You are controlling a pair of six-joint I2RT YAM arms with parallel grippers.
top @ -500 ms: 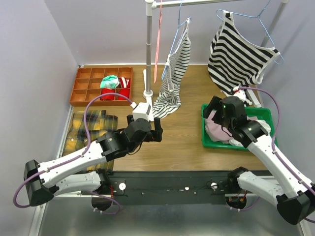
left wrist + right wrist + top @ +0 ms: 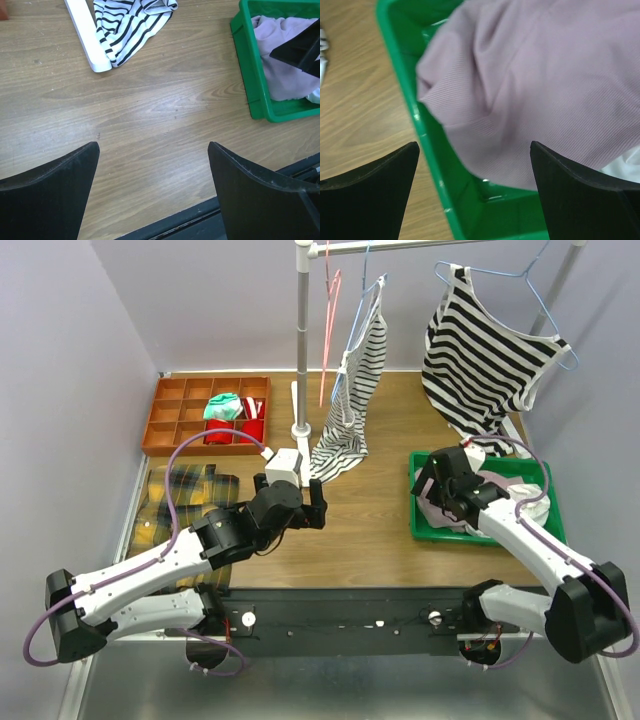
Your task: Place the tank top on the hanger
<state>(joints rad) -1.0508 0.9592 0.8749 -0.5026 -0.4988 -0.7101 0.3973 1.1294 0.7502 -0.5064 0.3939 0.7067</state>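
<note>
The mauve tank top (image 2: 436,506) lies bunched in the green bin (image 2: 420,530) at the right. It fills the right wrist view (image 2: 530,85) and shows in the left wrist view (image 2: 285,55). My right gripper (image 2: 437,483) is open and empty, just above the tank top at the bin's left side (image 2: 473,146); the bin wall (image 2: 405,75) lies between its jaws. The pink-red wire hanger (image 2: 328,335) hangs from the rack rail at the back. My left gripper (image 2: 291,492) is open and empty over the bare table (image 2: 152,147).
Two striped tops (image 2: 355,390) (image 2: 480,360) hang on light blue hangers from the rack; its pole (image 2: 302,350) stands mid-back. A brown compartment tray (image 2: 205,415) sits back left, a plaid cloth (image 2: 190,495) below it. White cloth (image 2: 525,495) lies in the bin.
My right gripper has dropped lower and nearer over the tank top in the bin. The pink-red hanger has swung slightly right. My left arm has barely shifted.
</note>
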